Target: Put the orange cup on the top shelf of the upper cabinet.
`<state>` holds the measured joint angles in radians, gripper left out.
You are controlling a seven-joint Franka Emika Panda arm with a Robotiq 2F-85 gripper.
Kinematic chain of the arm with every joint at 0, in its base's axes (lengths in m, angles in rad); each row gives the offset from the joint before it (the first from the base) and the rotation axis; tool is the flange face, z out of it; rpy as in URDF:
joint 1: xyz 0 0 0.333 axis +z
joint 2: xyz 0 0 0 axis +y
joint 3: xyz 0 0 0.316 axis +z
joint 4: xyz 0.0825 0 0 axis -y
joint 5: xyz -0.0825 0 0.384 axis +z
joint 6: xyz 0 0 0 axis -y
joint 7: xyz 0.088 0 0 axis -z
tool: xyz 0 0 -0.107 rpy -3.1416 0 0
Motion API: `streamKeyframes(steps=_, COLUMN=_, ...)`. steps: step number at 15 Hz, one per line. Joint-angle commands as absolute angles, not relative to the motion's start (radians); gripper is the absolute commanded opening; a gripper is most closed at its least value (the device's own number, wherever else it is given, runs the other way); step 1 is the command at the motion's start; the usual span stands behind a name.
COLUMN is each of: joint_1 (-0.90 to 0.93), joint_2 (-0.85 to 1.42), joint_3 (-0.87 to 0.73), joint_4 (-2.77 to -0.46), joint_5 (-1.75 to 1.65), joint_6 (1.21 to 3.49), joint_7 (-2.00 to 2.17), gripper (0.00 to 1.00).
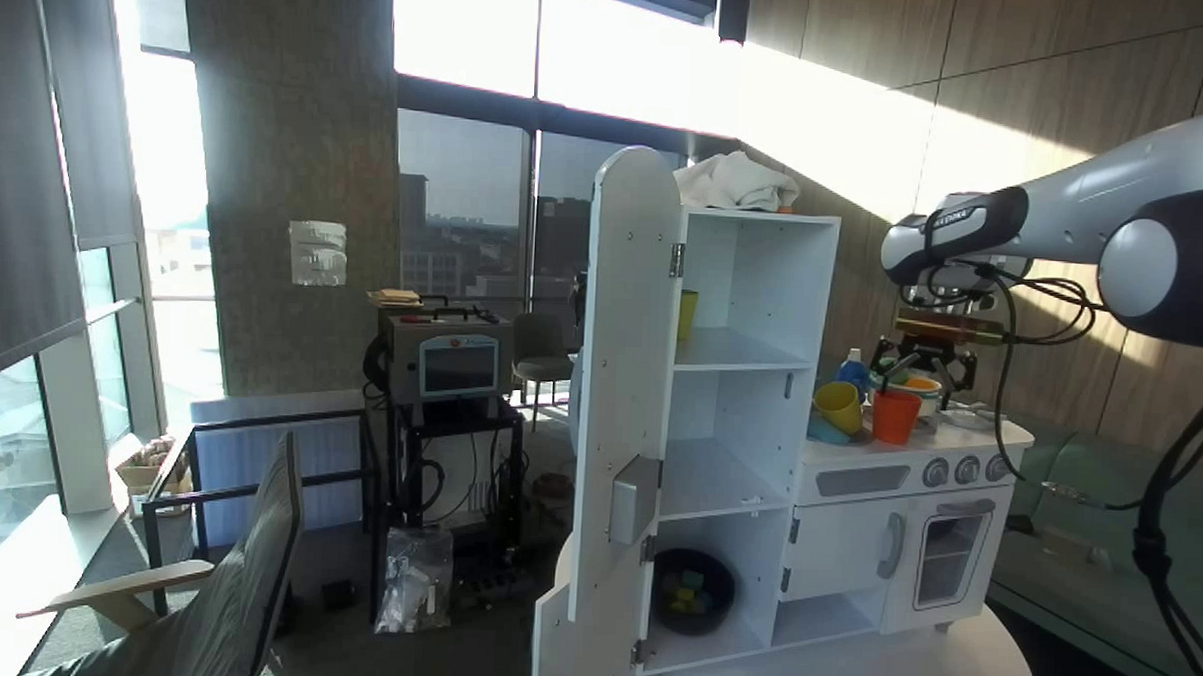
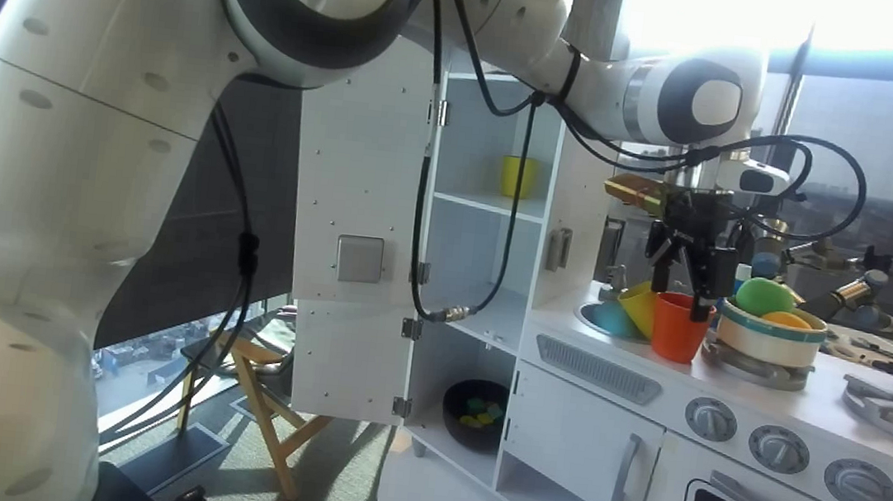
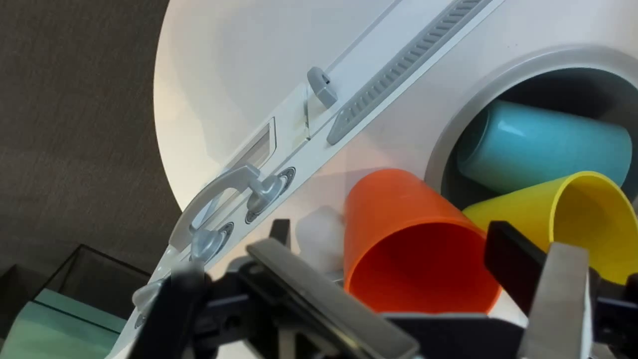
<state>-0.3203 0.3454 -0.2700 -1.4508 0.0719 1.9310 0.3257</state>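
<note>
The orange cup (image 1: 896, 418) (image 2: 671, 338) (image 3: 389, 194) stands upright on the toy kitchen's counter, beside the sink. Above it, pointing down, my gripper (image 1: 915, 394) (image 2: 679, 302) (image 3: 390, 234) is open, its fingers spread to either side of the cup. In the wrist view the right finger overlaps the rim, and I cannot tell whether it touches; a gap separates the left finger from the cup. The upper cabinet (image 1: 825, 286) has its tall door (image 1: 628, 379) swung wide. A yellow cup (image 1: 686, 314) (image 2: 517, 177) occupies the top shelf (image 1: 746, 353) (image 2: 456, 198).
Another yellow cup (image 3: 528, 204) leans out of the sink over a blue cup (image 3: 548, 144). Next to the orange cup, a pot (image 2: 770, 334) holds green and orange toy items. A black bowl (image 2: 457, 430) sits in the cabinet's bottom. White cloth (image 1: 737, 183) lies on top.
</note>
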Motion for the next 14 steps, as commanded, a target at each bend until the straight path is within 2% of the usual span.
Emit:
streamKeyframes(steps=1, joint_1=-0.336, joint_2=0.392, joint_3=-0.280, joint_4=-1.383, joint_5=0.112, joint_6=1.931, joint_7=0.378, gripper=1.00)
streamKeyframes(steps=5, joint_1=-0.366, joint_2=0.373, joint_3=-0.275, joint_4=-1.361, joint_5=0.175, joint_6=1.871, joint_7=0.377, gripper=1.00)
streamKeyframes(steps=14, joint_1=-0.362, joint_2=0.419, joint_3=-0.291, joint_4=-1.357, joint_5=0.141, joint_6=1.903, joint_7=0.420, gripper=1.00)
